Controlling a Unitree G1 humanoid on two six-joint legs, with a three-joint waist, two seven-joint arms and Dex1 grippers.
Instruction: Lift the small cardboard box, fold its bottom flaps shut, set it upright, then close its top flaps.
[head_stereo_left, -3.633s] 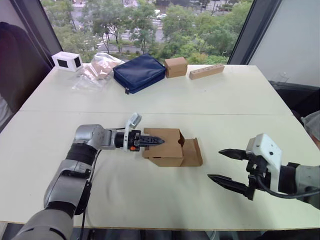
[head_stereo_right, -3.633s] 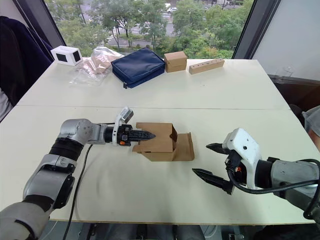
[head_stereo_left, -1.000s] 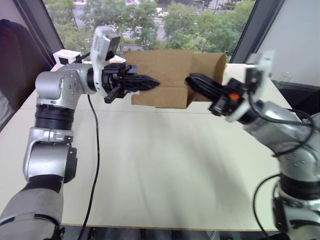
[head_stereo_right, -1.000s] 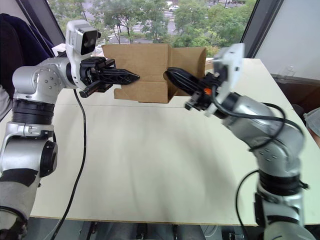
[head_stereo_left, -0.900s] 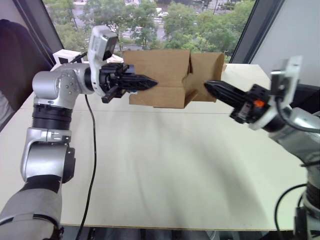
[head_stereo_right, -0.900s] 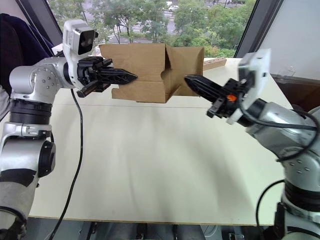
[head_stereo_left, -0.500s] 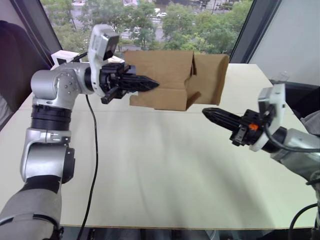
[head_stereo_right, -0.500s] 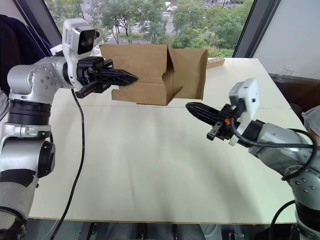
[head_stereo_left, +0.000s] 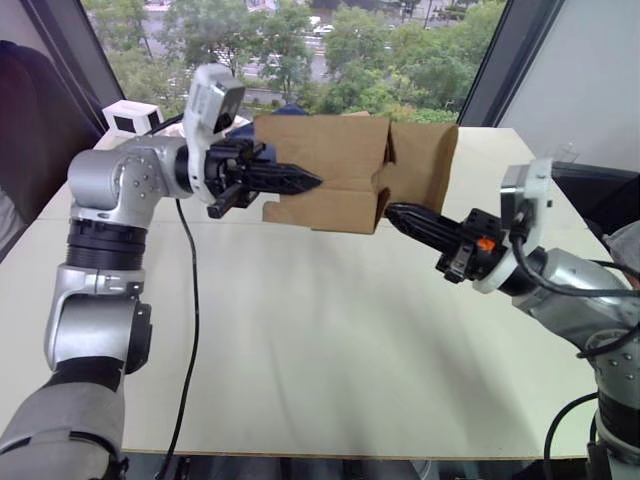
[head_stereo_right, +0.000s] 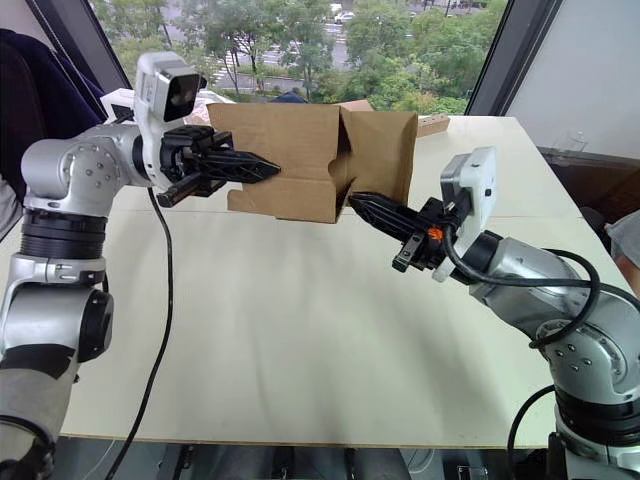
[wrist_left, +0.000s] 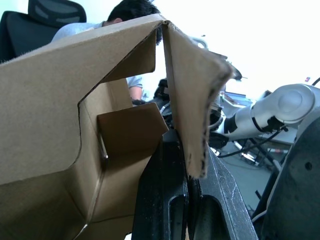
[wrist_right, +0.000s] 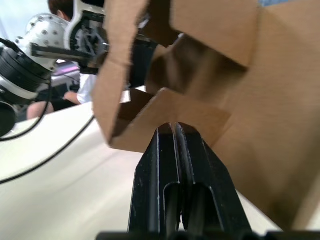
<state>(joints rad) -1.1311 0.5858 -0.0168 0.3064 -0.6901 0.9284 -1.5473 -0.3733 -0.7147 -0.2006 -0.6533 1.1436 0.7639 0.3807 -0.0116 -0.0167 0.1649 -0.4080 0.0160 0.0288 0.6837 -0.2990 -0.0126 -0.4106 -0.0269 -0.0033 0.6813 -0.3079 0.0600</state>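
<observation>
The small cardboard box (head_stereo_left: 325, 160) hangs on its side above the table, held up by my left gripper (head_stereo_left: 312, 180), which is shut on one of its panels (wrist_left: 187, 100). The bottom flaps face my right arm: one wide flap (head_stereo_left: 428, 158) stands out open, and a lower notched flap (wrist_right: 165, 107) is partly folded in. My right gripper (head_stereo_right: 357, 200) is shut, its tip touching that lower flap's edge from below. The top flaps at the box's other end lie behind my left gripper and are mostly hidden.
The pale table (head_stereo_left: 330, 330) stretches below the box. A white box with a black window (head_stereo_left: 133, 118) sits at the far left, and a wooden block (head_stereo_right: 432, 124) at the far right behind the box. A person (wrist_left: 132, 10) sits beyond the table.
My right gripper, now shut, has risen from below and right of the box to touch its lower end flap. The box has risen off the table in my left gripper's hold.
</observation>
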